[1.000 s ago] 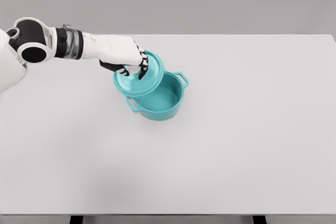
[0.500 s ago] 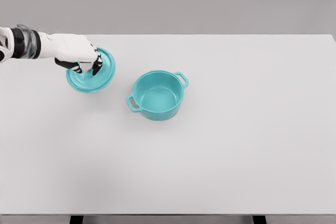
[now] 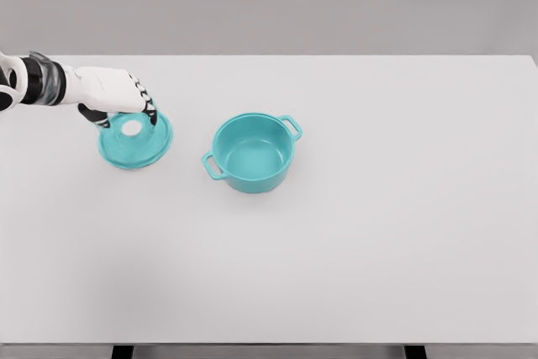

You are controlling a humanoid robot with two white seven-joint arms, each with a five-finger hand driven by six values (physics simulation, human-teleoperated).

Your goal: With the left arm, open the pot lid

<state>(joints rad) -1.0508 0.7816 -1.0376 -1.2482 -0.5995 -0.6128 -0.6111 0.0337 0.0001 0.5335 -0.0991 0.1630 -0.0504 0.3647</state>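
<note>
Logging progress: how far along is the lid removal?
Done: the teal two-handled pot stands open, its round teal lid off to its left, apart from it. In hand: the left hand sits over the lid's knob; fingers open. Left: withdraw.

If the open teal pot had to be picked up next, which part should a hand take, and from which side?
Probably a loop handle. The pot stands upright and lidless, with one handle at its upper right and one at its lower left. The left hand is at the lid, left of the pot, so the lower-left handle, approached from the left, looks nearest.
</note>
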